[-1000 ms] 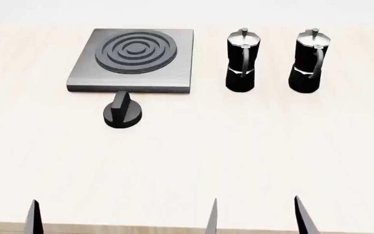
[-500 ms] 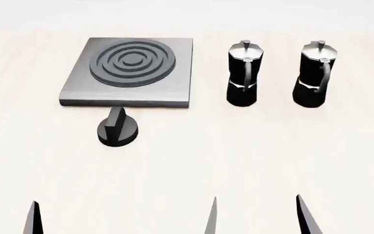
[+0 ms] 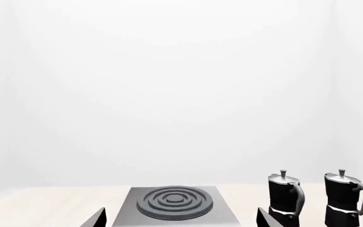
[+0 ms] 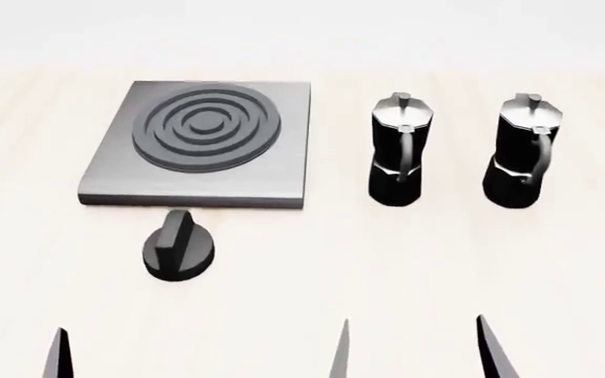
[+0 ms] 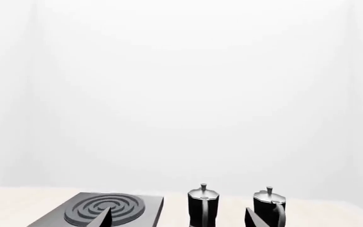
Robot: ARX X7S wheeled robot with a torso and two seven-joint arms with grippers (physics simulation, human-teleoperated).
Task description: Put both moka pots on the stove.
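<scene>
Two moka pots stand upright on the light wood counter, toward its far right part. The near-stove pot and the far pot stand side by side, apart from each other, each with its handle turned toward the near edge. The stove lies flat to their left, close beside the first pot but not touching it. Nothing is on its burner rings yet. A small round black knob sits just in front of the stove.

Both hands are low at the near edge, well away from everything. Only finger tips show. The right hand has its fingers spread apart and holds nothing. The left hand shows just one tip in the head view, but the left wrist view shows two tips wide apart, so it is spread too.

The pots are tall, standing straight up, and lie forward of the right hand, which is the nearer one. I think it should reach straight ahead for a pot, then carry it left to the stove.
</scene>
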